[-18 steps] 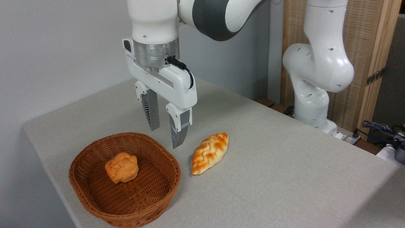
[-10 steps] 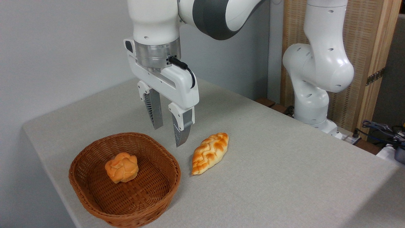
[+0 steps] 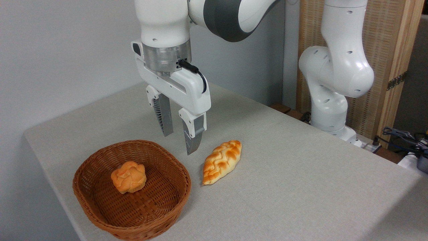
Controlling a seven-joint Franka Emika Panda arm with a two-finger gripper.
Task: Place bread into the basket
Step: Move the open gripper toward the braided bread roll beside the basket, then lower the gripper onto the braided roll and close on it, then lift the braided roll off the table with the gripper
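The bread [image 3: 221, 161], a braided golden loaf with pointed ends, lies on the grey table just right of the basket. The reddish-brown wicker basket [image 3: 100, 207] stands at the front left and holds a small round orange bun [image 3: 128, 176]. My gripper [image 3: 179, 144] hangs above the table between the basket's far right rim and the loaf, pointing down. Its ribbed grey fingers [image 3: 193, 140] are apart with nothing between them. It touches neither the loaf nor the basket.
The arm's white base [image 3: 329, 100] stands at the table's far right corner. Cables and a dark device [image 3: 411, 144] lie off the table at the right. The table's left edge runs close to the basket.
The gripper has shifted slightly right and toward the loaf, staying open. The loaf, basket and bun have not moved.
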